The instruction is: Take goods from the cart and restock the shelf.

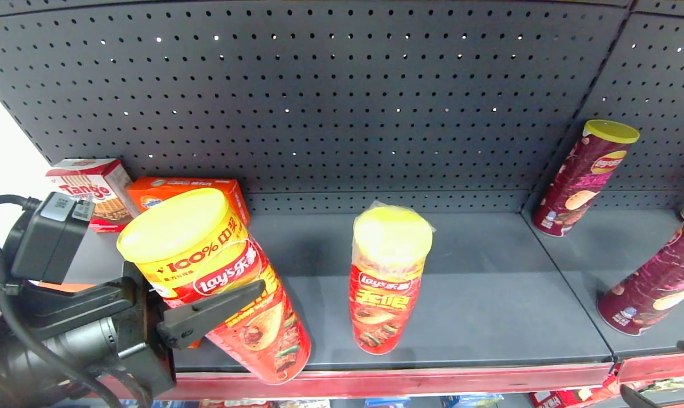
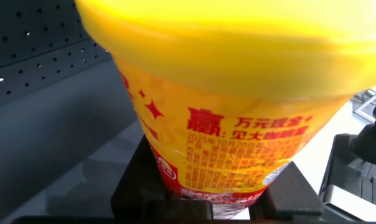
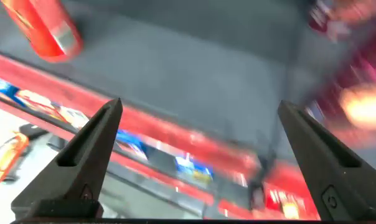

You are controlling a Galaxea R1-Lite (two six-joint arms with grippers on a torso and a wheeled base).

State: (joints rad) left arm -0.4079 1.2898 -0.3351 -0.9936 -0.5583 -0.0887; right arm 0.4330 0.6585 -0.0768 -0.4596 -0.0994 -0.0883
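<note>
Dark shelf [image 1: 489,283] with a pegboard back [image 1: 319,85], seen from the front. At about 8 o'clock, the left gripper [image 1: 217,300] pinches a red chip can with a yellow lid [image 1: 205,266]. The can is tilted, lid toward the camera, and its base is at the shelf's front edge; whether it touches the shelf cannot be told. Near 6 o'clock a second red can [image 1: 388,283] stands upright on the shelf, well apart from the first. At 10 o'clock a wafer box [image 1: 95,190] and an orange box [image 1: 188,190] sit against the back. At 2 and 3 o'clock stand two purple cans [image 1: 585,178] [image 1: 653,277]. The right gripper [image 3: 200,104] has its fingers spread wide, facing the shelf's red front lip.
</note>
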